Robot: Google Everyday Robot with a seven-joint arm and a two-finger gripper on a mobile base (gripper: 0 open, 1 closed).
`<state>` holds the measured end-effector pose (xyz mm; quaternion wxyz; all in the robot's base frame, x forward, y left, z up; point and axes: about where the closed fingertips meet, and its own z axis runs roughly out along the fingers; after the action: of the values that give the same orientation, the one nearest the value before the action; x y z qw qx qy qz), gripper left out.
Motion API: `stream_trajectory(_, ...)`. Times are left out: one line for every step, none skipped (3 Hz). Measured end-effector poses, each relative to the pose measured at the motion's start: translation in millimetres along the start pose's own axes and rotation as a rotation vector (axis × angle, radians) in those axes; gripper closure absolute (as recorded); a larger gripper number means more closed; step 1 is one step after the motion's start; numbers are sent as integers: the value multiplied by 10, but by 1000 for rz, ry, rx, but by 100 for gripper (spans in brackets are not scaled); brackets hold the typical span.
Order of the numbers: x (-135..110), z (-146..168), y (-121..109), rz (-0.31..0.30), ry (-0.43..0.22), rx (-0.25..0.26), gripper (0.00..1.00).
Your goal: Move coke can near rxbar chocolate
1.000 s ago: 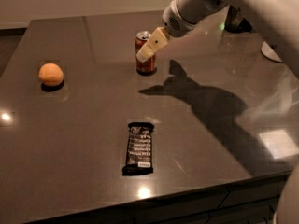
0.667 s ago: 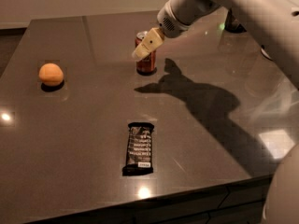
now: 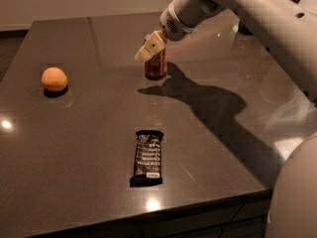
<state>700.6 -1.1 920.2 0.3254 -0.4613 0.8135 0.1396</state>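
The coke can, red with a silver top, stands upright on the dark table toward the back middle. My gripper is at the can's top, covering its upper part from the front left, with the white arm reaching in from the upper right. The rxbar chocolate, a flat black bar with white text, lies near the table's front edge, well in front of the can.
A round orange fruit sits at the left of the table. The arm's shadow falls across the table's right half. The table's front edge runs just past the bar.
My gripper has moved a little to the left, onto the top of the can. The can, the bar and the orange have not moved.
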Motion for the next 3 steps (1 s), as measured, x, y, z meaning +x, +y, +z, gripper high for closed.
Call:
stream_trajectory(-32,26,26,-8,-7,-14,38)
stream_trajectory(-55,1,77,-32,-11,-23,61)
stream_trajectory(-25,-171,188,-82,-12,-38,92)
